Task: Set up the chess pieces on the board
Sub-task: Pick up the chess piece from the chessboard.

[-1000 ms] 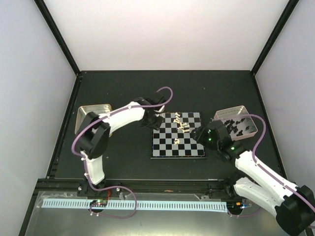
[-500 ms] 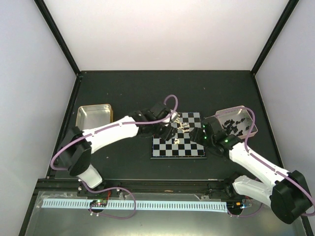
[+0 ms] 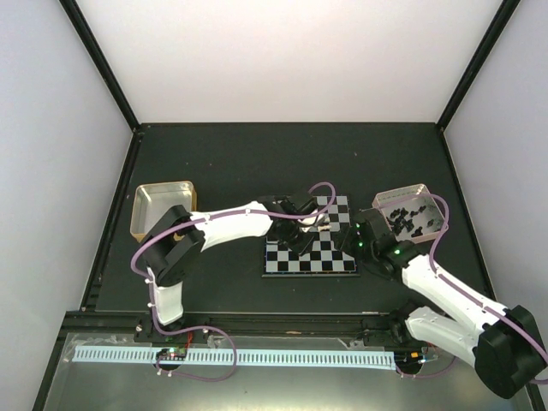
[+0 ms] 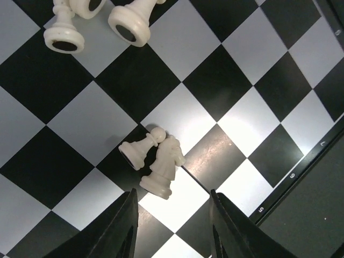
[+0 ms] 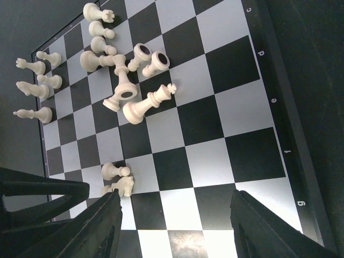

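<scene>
The board (image 3: 330,261) lies mid-table. Several cream-white chess pieces (image 3: 319,219) lie tipped over on its far half. My left gripper (image 3: 301,224) hangs open and empty over the board. In the left wrist view the left gripper (image 4: 172,228) is just short of a fallen white knight (image 4: 164,167) and pawn (image 4: 138,151) on the board (image 4: 252,118). My right gripper (image 3: 354,237) is open and empty over the board's right edge. In the right wrist view the right gripper (image 5: 177,226) looks across the board (image 5: 252,156) at the pile (image 5: 129,80), the king (image 5: 148,105) and the knight (image 5: 121,185).
A pinkish tray (image 3: 432,224) with tiny black pieces (image 3: 404,216) stands right of the board. A gold metal tray (image 3: 158,205) stands at the left. The left arm's fingers (image 5: 32,201) show at the left edge of the right wrist view. Pale walls edge the table.
My left gripper has moved right, from the board's left far corner to over its middle. My right gripper has dipped slightly at the board's right edge. Both stay open.
</scene>
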